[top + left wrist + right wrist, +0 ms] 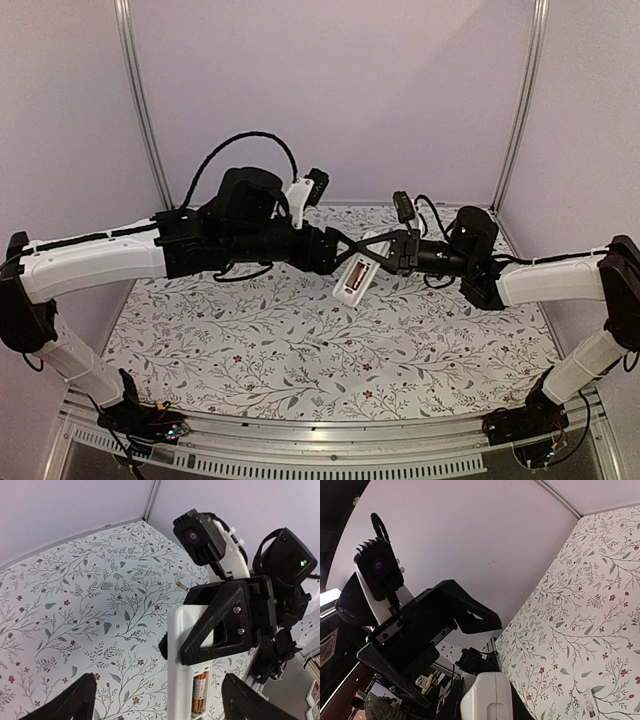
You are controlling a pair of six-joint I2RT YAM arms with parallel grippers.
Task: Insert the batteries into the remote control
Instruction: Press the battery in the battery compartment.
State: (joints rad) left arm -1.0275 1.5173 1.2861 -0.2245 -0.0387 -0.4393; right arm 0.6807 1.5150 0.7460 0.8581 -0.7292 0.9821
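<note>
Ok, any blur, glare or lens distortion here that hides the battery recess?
Top external: even light, frame posts bowed by the wide lens, remote control small and soft. Left wrist: sharp on a battery seated in the remote, its own fingertips dark and slightly soft. Right wrist: tilted, upper-left corner dark, remote's battery side out of view.

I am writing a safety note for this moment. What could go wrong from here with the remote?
The small white plastic remote control hangs above the flower-patterned table, clamped only by the right gripper; the left gripper is open, so a slip could drop it. No cover shuts in the slim reddish-gold battery, which could fall out if tilted.
</note>
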